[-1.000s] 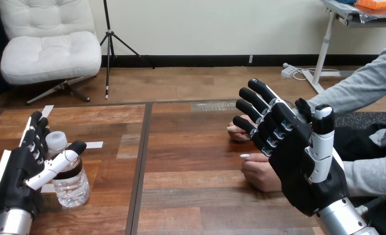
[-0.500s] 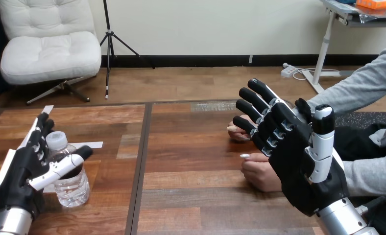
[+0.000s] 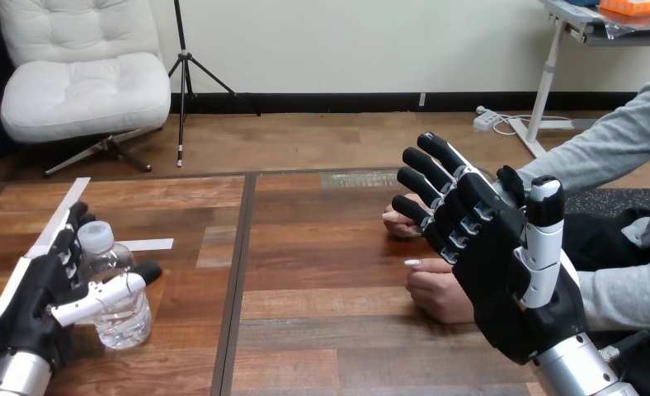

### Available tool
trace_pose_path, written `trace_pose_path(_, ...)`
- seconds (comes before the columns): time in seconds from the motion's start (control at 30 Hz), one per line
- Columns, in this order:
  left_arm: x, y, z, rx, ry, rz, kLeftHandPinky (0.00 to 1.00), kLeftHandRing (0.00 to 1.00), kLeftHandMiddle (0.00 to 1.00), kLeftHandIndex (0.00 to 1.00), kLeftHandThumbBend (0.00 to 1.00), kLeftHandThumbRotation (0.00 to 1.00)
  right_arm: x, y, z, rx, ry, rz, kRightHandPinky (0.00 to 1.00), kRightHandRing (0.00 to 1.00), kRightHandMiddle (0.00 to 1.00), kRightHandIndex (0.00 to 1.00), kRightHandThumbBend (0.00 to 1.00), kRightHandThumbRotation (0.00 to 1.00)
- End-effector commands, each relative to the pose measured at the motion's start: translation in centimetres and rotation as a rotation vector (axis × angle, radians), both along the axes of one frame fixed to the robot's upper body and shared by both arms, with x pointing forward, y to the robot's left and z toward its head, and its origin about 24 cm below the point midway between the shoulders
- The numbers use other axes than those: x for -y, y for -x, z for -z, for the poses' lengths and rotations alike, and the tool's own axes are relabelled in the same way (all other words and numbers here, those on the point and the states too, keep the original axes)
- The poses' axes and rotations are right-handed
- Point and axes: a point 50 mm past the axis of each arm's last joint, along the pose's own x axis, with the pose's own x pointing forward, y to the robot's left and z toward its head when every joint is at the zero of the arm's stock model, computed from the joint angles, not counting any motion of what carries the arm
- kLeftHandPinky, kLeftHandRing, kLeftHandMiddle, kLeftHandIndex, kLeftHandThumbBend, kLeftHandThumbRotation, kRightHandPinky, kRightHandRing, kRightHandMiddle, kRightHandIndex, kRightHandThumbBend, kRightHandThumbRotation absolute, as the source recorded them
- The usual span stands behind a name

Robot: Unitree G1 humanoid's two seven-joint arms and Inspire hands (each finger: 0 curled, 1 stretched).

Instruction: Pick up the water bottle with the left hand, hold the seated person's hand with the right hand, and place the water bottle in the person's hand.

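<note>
Clear white-capped water bottle point(image 3: 124, 322), upright — left hand point(image 3: 33, 301) unclenched around it, right hand point(image 3: 503, 280) splayed

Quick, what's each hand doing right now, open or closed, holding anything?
Left hand: at the bottle; open, not gripping it.
Right hand: open, holding nothing.

We see a desk point(image 3: 330, 330) of brown wood boards, smooth and a little shiny. The water bottle point(image 3: 125, 318) is clear, shiny plastic with a white plastic cap point(image 3: 96, 237). The left hand point(image 3: 37, 301) and the right hand point(image 3: 503, 280) look like dull black plastic with smooth, shiny white shells. The right forearm point(image 3: 577, 371) is silver metal. The white tape point(image 3: 144, 244) looks flat and dull, like paper. The person's grey sleeve point(image 3: 627, 293) is soft cloth.
</note>
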Motion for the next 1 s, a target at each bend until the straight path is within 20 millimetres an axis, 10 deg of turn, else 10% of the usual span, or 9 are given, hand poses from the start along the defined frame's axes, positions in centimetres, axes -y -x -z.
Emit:
trace_pose_path(0.0,0.09,-1.45,-1.64,0.048,-0.020,0.037,1.00,1.00,1.00,1.00,1.00,0.11,-0.19,-0.48,-1.97,0.097,-0.022,-0.004,0.93,0.97,0.95,0.95,0.91,1.00)
trace_pose_path(0.97,-0.15,-2.02,-0.85,-0.048,-0.114,0.042,1.00,1.00,1.00,1.00,1.00,0.11,-0.18,-0.38,-1.96,0.097,-0.026,-0.004,0.93,0.96,0.95,0.95,0.90,1.00)
